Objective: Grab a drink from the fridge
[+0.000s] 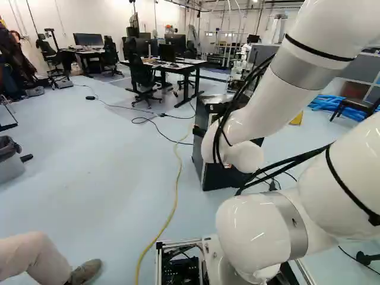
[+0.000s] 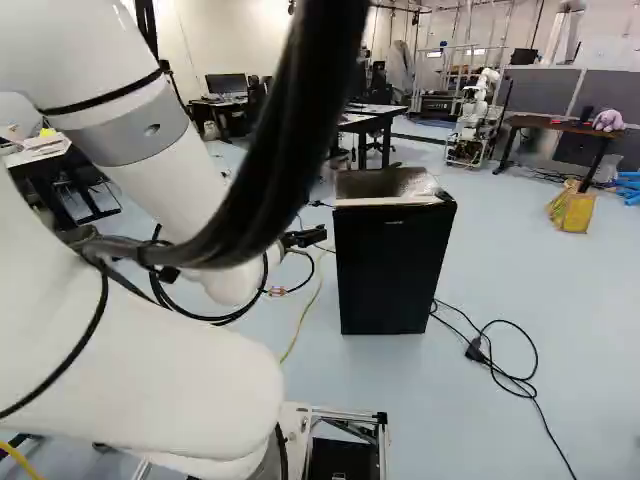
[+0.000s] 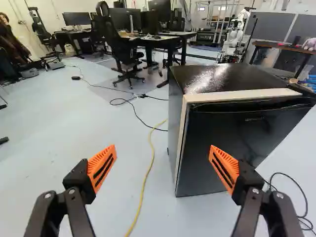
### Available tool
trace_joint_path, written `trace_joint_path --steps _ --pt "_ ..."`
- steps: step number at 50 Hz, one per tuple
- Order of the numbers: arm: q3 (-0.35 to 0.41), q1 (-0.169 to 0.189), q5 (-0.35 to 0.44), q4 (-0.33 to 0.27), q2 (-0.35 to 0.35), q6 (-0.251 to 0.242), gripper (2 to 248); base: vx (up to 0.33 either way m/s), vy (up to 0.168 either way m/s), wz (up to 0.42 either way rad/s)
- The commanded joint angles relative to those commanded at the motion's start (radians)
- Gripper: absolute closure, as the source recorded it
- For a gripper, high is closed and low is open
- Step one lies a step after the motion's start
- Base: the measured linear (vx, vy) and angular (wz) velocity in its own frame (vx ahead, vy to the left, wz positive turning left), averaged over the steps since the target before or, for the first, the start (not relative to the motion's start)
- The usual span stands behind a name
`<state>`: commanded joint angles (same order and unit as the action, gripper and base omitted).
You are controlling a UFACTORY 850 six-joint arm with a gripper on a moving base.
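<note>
A small black fridge [image 2: 392,268] stands on the floor ahead of the base, its front door closed as far as the right base view shows. My gripper [image 2: 306,237] is just beside the fridge's upper edge in that view. From the wrist, the gripper [image 3: 163,165] stands wide open with nothing between its orange pads; one finger overlaps the front of the fridge [image 3: 232,148], and the other is over the floor beside it. In the left base view the arm hides much of the fridge. No drink shows.
A yellow cable [image 1: 175,202] runs along the floor left of the fridge, and a black cable [image 2: 535,400] lies right of it. Desks [image 1: 178,66] and office chairs stand behind. Another robot [image 2: 475,115] is at the back. A person's leg [image 1: 35,258] is near the base's left.
</note>
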<state>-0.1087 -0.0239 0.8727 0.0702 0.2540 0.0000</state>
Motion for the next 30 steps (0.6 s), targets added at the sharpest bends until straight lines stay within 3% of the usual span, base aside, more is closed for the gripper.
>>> trace_joint_path --steps 30 --pt "-0.075 -0.085 0.041 0.157 -0.144 0.0 3 0.0 0.0 0.0"
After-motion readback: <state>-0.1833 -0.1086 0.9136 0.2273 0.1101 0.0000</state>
